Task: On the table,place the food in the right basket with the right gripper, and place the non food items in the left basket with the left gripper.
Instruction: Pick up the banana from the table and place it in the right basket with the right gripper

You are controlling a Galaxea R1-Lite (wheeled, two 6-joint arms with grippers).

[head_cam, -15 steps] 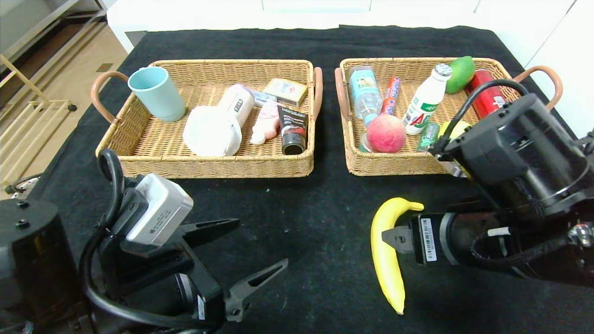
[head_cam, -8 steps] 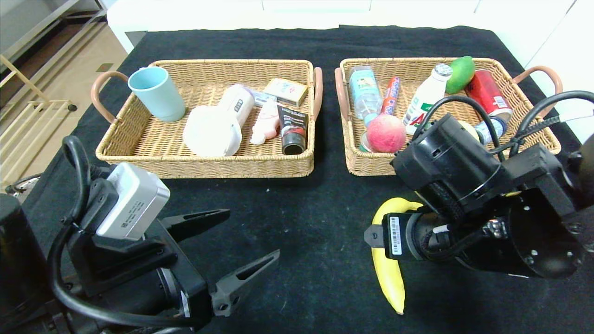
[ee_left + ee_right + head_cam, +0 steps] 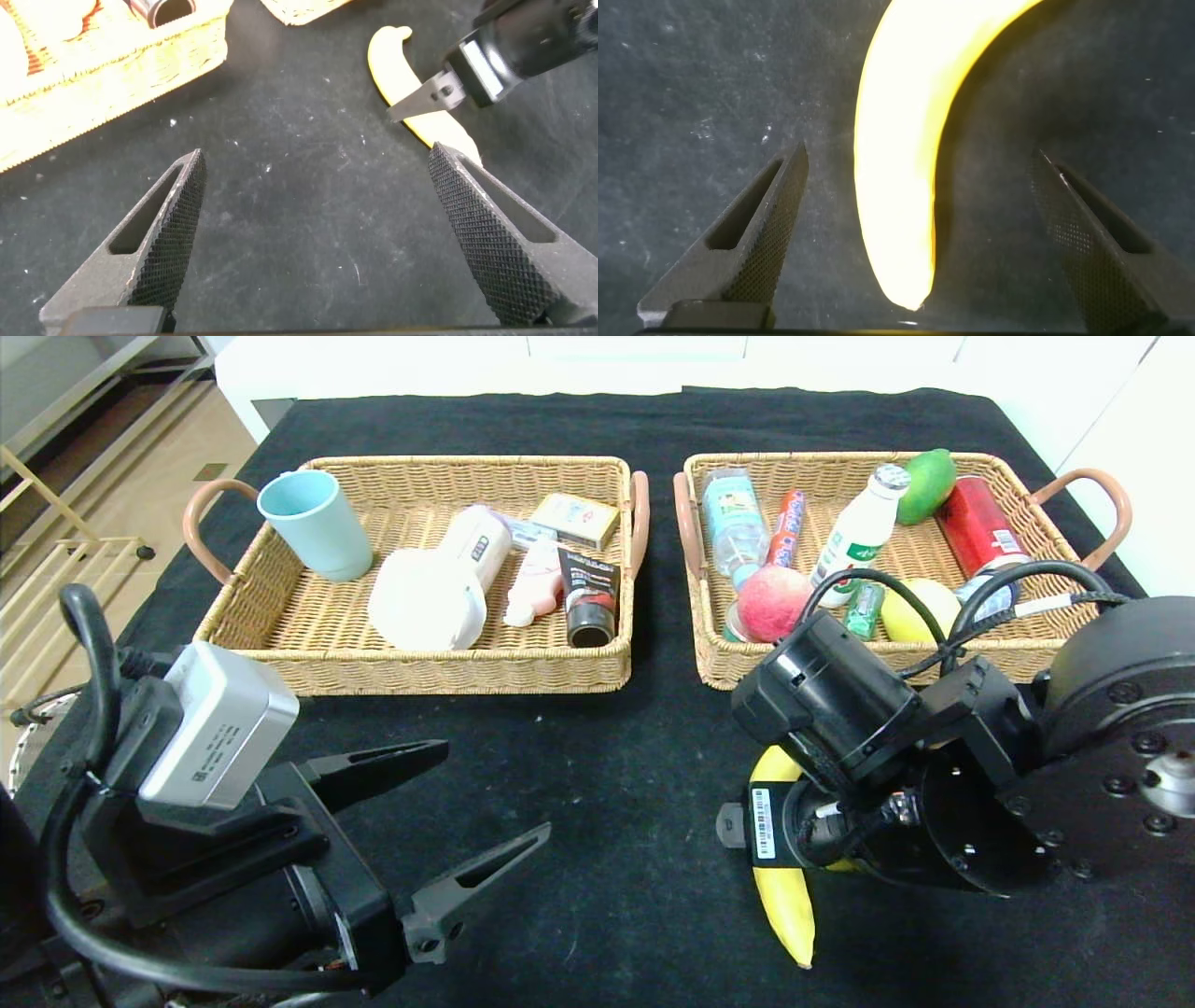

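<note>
Two baskets across the table (image 3: 597, 429): non food items (image 3: 485, 583) in left basket (image 3: 411, 667). Left gripper (image 3: 439, 812) raised, spread, empty. Banana (image 3: 784, 896) on cloth between spread right gripper (image 3: 915, 243) fingers. Peach (image 3: 775, 604), lemon (image 3: 920, 609) in right basket (image 3: 719, 677).

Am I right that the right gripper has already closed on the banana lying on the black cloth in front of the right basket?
Not quite. The right gripper is open: the right wrist view shows its fingers spread either side of the banana with cloth visible between. The rest holds: the banana lies on the black cloth in front of the right basket.
</note>
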